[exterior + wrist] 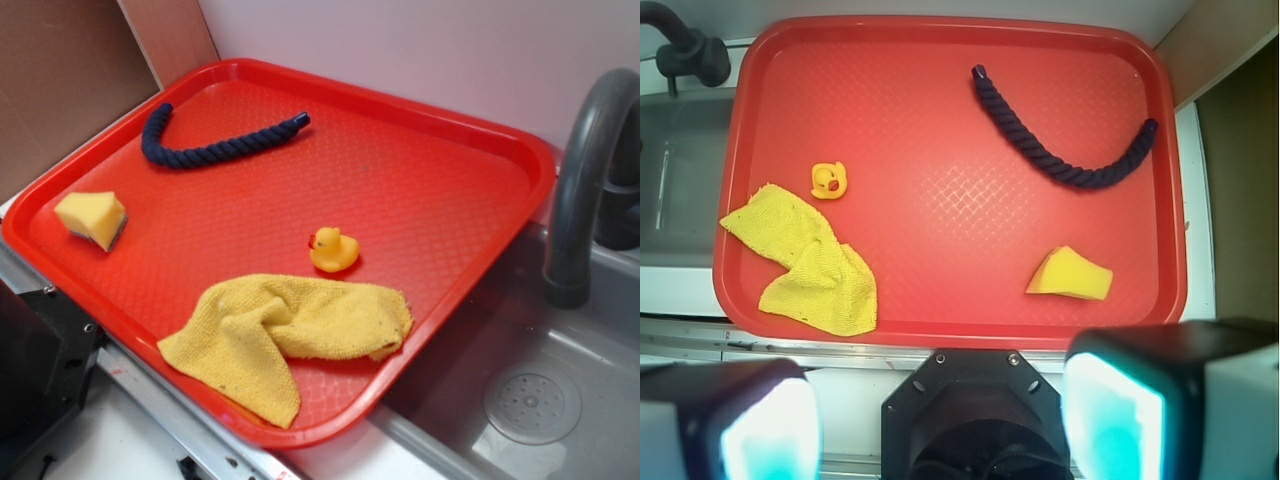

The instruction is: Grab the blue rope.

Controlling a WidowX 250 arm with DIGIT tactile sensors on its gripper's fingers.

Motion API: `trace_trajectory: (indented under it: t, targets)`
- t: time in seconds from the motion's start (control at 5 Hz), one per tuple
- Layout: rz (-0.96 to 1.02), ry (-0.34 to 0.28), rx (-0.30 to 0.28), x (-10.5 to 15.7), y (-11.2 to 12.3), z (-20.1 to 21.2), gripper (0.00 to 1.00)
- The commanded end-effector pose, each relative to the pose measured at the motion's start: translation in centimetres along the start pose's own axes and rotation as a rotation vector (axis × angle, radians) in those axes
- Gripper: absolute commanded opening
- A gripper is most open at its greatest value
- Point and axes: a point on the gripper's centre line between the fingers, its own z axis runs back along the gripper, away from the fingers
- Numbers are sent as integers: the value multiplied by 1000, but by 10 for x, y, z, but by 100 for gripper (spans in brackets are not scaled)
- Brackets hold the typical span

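The blue rope (215,148) (1060,135) is a dark navy twisted cord lying in a curve at the far left of the red tray (480,130) (940,335). In the wrist view my gripper (940,425) looks down from high above the tray's near edge, with its fingers (1110,420) wide apart and nothing between them. The rope lies far from the gripper, at the upper right of the wrist view. The gripper itself does not appear in the exterior view.
On the tray lie a yellow cloth (285,325) (810,265), a small rubber duck (333,250) (829,180) and a yellow sponge wedge (92,217) (1070,275). A grey sink (540,400) with a dark faucet (580,180) (685,50) adjoins the tray.
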Motion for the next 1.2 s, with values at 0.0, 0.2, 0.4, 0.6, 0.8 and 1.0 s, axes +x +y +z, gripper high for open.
trace_trajectory:
  t: [0.0, 0.2, 0.4, 0.6, 0.8, 1.0]
  targets:
    - [0, 0, 0, 0, 0, 0, 100]
    - [-52, -26, -46, 14, 9, -9, 100]
    - [-123, -34, -11, 31, 23, -21, 100]
    - [-206, -22, 22, 52, 40, -43, 100]
    - [-247, -22, 60, 72, 56, -62, 100]
    - [-243, -11, 61, 86, 64, -79, 100]
